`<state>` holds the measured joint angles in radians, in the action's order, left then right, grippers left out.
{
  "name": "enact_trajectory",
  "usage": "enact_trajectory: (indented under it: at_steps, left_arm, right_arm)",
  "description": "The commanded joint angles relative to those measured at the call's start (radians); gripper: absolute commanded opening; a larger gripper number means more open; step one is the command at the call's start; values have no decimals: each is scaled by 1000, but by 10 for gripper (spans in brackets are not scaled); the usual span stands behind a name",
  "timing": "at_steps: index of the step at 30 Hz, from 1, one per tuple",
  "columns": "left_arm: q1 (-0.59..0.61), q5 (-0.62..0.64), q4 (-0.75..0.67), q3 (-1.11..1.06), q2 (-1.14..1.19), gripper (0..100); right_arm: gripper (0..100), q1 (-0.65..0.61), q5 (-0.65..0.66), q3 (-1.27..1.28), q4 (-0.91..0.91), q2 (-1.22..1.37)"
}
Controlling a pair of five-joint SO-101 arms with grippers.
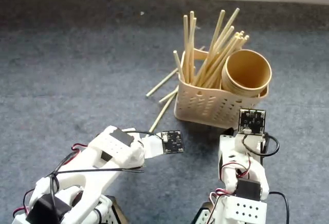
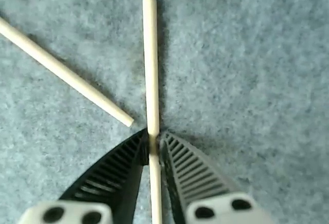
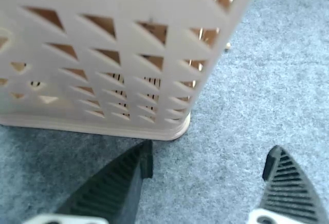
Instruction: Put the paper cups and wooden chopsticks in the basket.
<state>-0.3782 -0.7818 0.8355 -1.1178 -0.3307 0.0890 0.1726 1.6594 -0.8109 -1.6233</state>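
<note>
A cream perforated basket stands on the grey carpet, holding paper cups and several wooden chopsticks. Three chopsticks lie on the carpet left of it. My left gripper is shut on one of them, a chopstick that lies flat and runs away from the fingers. A second loose chopstick lies beside it at an angle. My right gripper is open with nothing between its fingers, just in front of the basket wall. In the high view the left arm sits low at the chopstick.
Another loose chopstick lies farther left of the basket. The right arm's body stands close in front of the basket. Open grey carpet stretches to the left and far side.
</note>
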Motion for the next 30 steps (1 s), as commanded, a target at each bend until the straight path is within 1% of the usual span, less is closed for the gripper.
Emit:
enact_trajectory:
  at_steps: [1, 3, 4, 7, 9, 14, 17, 20, 23, 24, 26, 28, 30]
  left_arm:
    - [8, 9, -32, 2, -12, 7]
    - [27, 18, -32, 10, -13, 7]
    - [48, 43, -32, 24, -13, 7]
    - [107, 107, -15, 128, -41, 6]
    - [133, 127, 63, 228, -84, 6]
    - [133, 189, 368, 578, -248, 6]
    - [79, 239, 499, 816, -321, 6]
    - [7, 311, 555, 1035, -341, 6]
    - [-59, 391, 545, 1182, -341, 6]
    - [-84, 427, 505, 1210, -341, 6]
    - [-130, 532, 367, 1218, -341, 6]
    - [-153, 640, 183, 1185, -340, 7]
    - [-160, 698, -14, 1115, -328, 7]
  right_arm:
    - [336, 1, -2, 22, 19, 2]
    - [336, 1, -2, 22, 21, 2]
    - [336, -1, -2, 22, 21, 2]
    - [336, -4, -2, 22, 21, 2]
    - [336, -4, -2, 22, 21, 2]
    - [336, -4, -2, 22, 21, 2]
    - [336, -4, -2, 22, 21, 2]
    - [336, -4, -2, 22, 21, 2]
    - [336, -4, -2, 22, 21, 2]
    - [336, -4, -2, 22, 21, 2]
    - [336, -4, -2, 22, 21, 2]
    - [336, -4, -2, 22, 21, 2]
    - [336, -4, -2, 22, 21, 2]
